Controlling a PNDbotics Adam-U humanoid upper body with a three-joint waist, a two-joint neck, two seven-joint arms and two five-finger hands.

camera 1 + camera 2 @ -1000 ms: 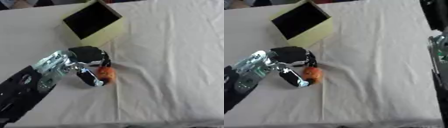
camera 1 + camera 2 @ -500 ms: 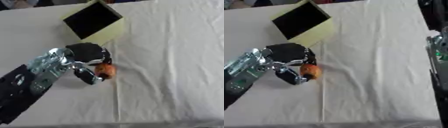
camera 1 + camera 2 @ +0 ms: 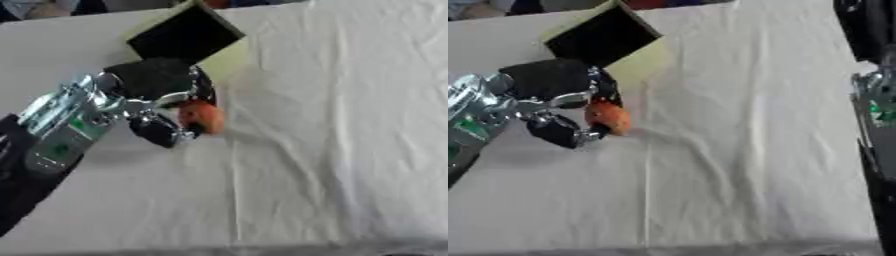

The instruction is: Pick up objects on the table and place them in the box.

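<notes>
Ball (image 3: 201, 117) grasped in left hand (image 3: 156, 100), lifted, close to box (image 3: 185, 36); not yet dropped inside. Right hand partly seen.

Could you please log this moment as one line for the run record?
left hand: shut on orange ball | ball: lifted, beside box | right hand: partly visible at right edge

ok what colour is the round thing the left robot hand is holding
Orange, a small round orange object pinched in the left robot hand; the left eye view shows it best.
</notes>
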